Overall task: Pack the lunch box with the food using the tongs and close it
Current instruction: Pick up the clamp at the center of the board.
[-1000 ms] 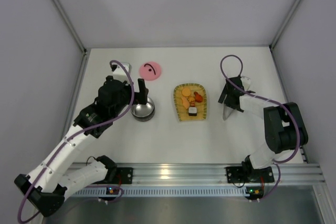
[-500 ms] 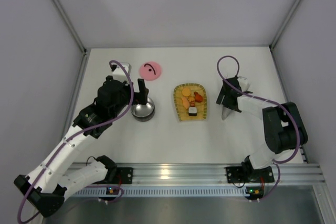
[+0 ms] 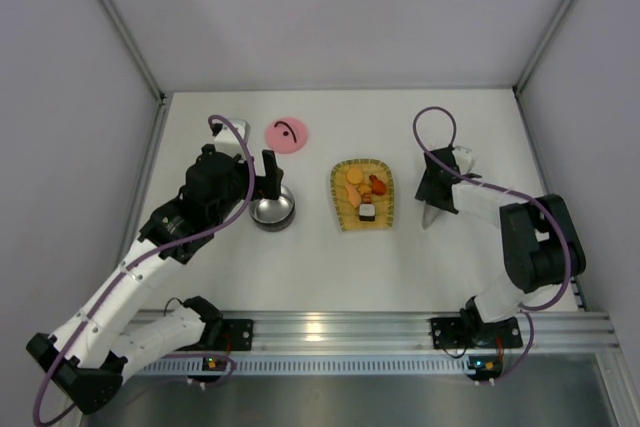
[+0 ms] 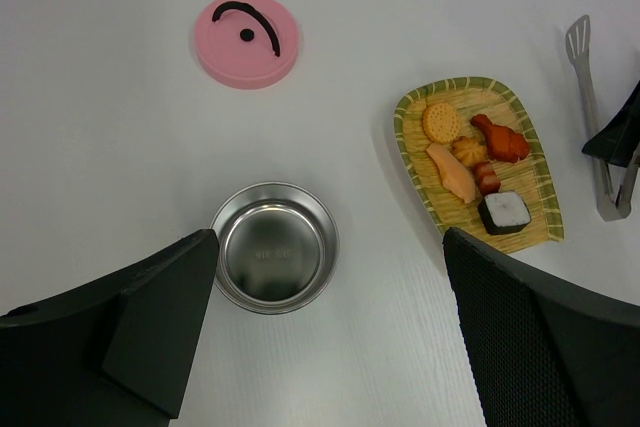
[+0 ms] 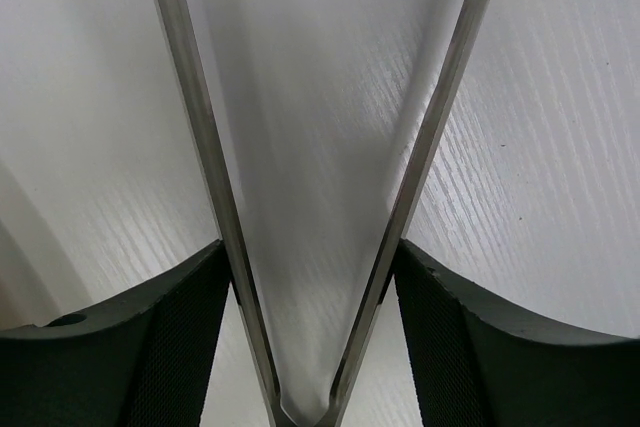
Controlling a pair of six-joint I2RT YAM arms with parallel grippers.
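Steel tongs (image 5: 200,147) toward desk's (image 3: 300,267) right edge pinched near hinge by right gripper (image 5: 310,257), left gripper (image 4: 328,237) gaping over box (image 4: 272,259): rearward grip risks pivot/slip on lift.

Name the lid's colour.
The lid is pink with a black curved mark, clearest in the left wrist view.

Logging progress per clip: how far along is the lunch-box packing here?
Nothing packed yet: the lunch box sits empty, its pink lid lies apart, and the food is on the woven tray. In hand: the right gripper grips the tongs. Remaining: lifting them, moving food, closing.
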